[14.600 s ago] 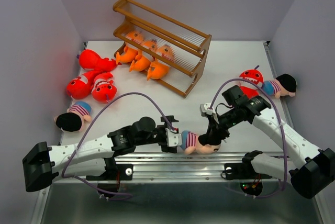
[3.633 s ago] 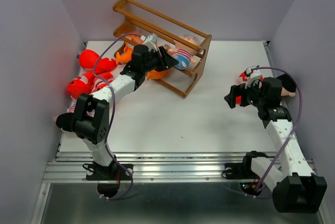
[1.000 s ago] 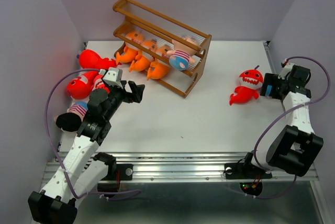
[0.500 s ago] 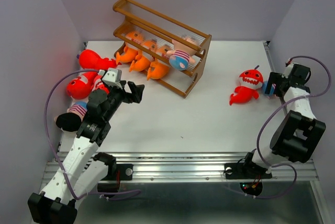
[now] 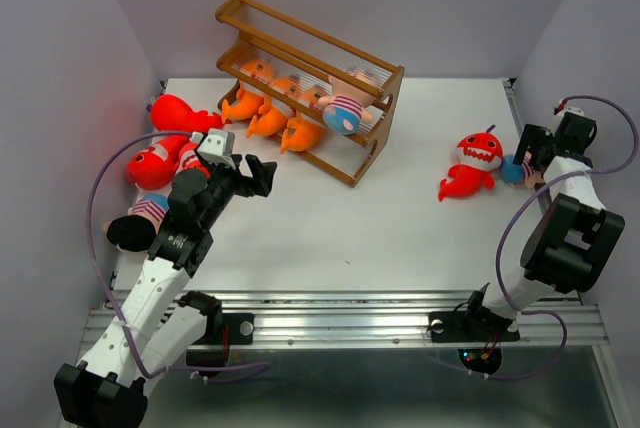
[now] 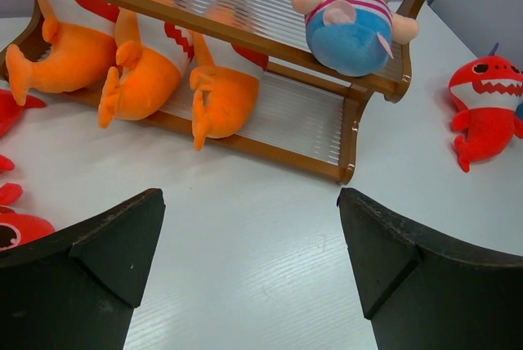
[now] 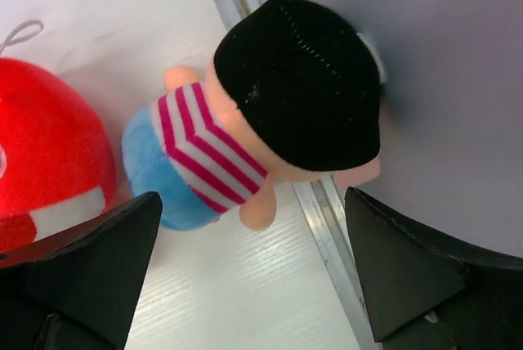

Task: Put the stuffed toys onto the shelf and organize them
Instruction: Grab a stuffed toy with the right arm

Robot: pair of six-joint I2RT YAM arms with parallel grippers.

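Observation:
The brown wooden shelf (image 5: 310,83) stands at the back of the table, also seen in the left wrist view (image 6: 359,121). Three orange fish (image 5: 270,116) lie on its lower tier, and a striped doll (image 6: 351,15) sits on the middle tier. Red sharks (image 5: 165,148) and another doll (image 5: 135,226) lie at the left. My left gripper (image 6: 249,199) is open over bare table in front of the shelf. My right gripper (image 7: 253,203) is open just above a black-haired doll (image 7: 270,113) by the right wall, not touching it. A red shark (image 7: 49,145) lies beside that doll.
The right wall and the table's metal edge rail (image 7: 327,211) run right next to the doll. The white table (image 5: 380,218) stretches between the shelf and the arm bases. The purple cables loop above both arms.
The right gripper has shifted a little farther back and right, over the doll by the wall. The left arm has swung over to the left and now holds still.

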